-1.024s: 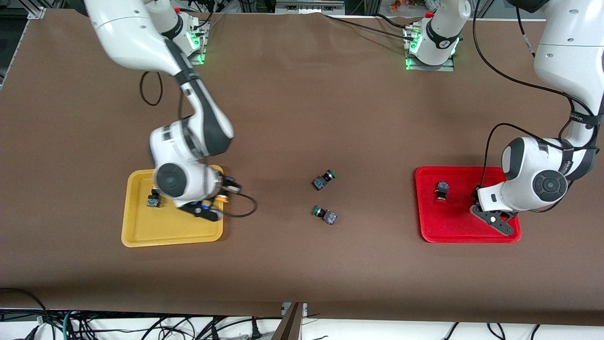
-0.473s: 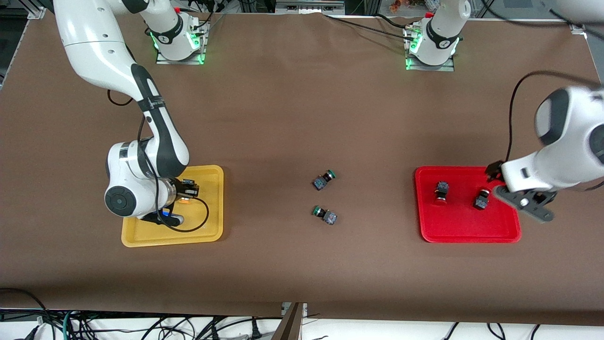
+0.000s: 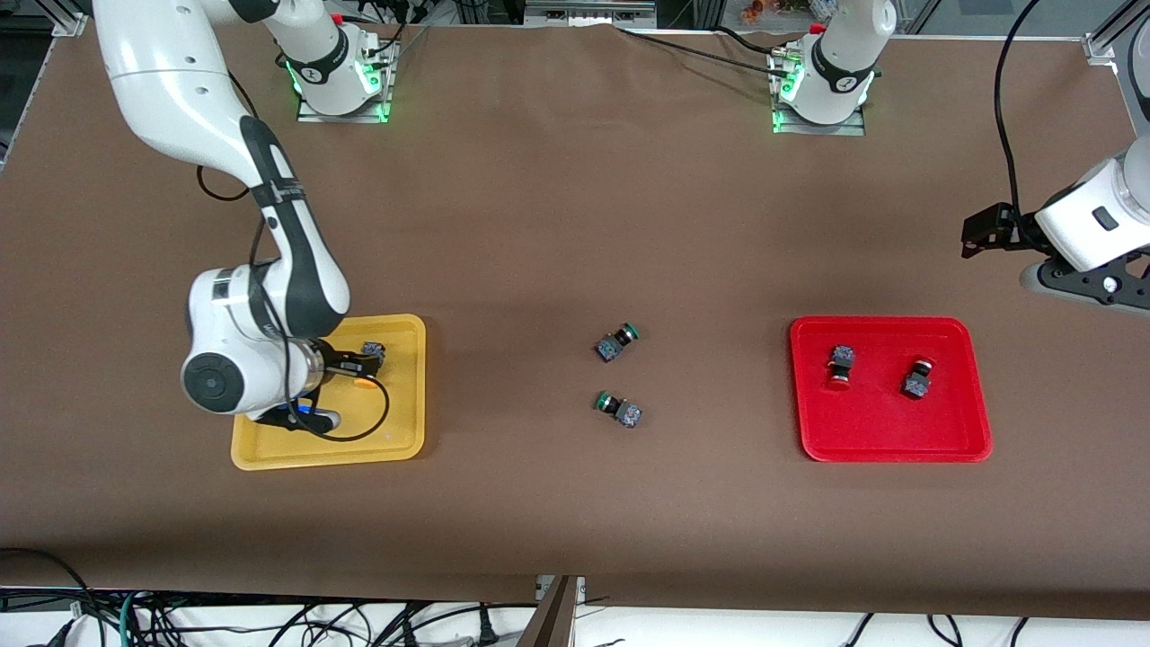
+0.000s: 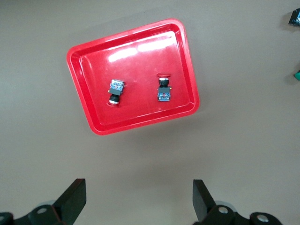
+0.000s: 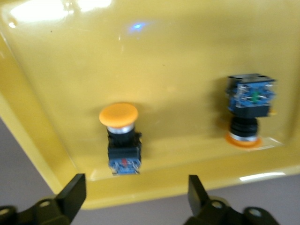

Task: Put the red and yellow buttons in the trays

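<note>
The yellow tray (image 3: pixel 400 431) lies toward the right arm's end. Two yellow buttons (image 5: pixel 121 136) (image 5: pixel 248 110) lie apart in it. In the front view the right arm covers part of the tray. My right gripper (image 3: pixel 301 419) (image 5: pixel 136 201) hangs open and empty over the tray's rim, close to one button. The red tray (image 3: pixel 952 445) (image 4: pixel 93 127) holds two red buttons (image 3: pixel 840 366) (image 3: pixel 916 377), which also show in the left wrist view (image 4: pixel 115 91) (image 4: pixel 164 89). My left gripper (image 3: pixel 1092 286) (image 4: pixel 138 201) is open, empty and high over bare table beside the red tray.
Two green-capped buttons (image 3: pixel 616 341) (image 3: pixel 618 409) lie on the brown table between the trays. The arm bases (image 3: pixel 337 81) (image 3: pixel 822 85) stand along the table edge farthest from the front camera.
My left gripper has left a red button in the red tray and risen away toward the table's end. My right arm has swung across the yellow tray, its gripper now open above the buttons.
</note>
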Controlling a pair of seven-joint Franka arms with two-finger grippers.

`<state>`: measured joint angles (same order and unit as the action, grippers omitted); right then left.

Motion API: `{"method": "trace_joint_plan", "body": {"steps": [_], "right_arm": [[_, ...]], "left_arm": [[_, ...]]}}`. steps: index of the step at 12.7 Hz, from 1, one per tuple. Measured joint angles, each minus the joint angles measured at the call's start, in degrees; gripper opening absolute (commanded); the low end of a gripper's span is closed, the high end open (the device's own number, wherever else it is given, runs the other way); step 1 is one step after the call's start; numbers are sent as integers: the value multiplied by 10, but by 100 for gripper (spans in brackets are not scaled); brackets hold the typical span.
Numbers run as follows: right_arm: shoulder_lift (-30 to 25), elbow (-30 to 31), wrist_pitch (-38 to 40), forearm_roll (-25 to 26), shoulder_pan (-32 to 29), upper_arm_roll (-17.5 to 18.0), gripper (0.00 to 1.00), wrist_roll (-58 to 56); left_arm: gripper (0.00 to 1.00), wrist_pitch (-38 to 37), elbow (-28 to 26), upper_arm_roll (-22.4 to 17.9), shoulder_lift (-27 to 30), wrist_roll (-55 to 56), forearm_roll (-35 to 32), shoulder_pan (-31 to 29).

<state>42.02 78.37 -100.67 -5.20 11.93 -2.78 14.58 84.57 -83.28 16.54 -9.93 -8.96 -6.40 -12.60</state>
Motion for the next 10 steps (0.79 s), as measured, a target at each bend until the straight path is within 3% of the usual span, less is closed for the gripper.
{"method": "trace_joint_plan", "body": {"steps": [2,5,6,10], "right_arm": [[-19,-44,70,2,-7,-18,100,-37],[-53,-82,142,2,-10,-44,100,-92],[-65,-85,160,3,-10,-54,100,-112],[-147,-96,242,13,-12,-63,100,-131]], "left_arm": [[100,1,0,-13,-2,31,1,6],[100,26,-3,-114,6,74,20,77],[100,44,-19,-129,21,78,33,90],[100,91,-131,-134,134,83,48,115]]}}
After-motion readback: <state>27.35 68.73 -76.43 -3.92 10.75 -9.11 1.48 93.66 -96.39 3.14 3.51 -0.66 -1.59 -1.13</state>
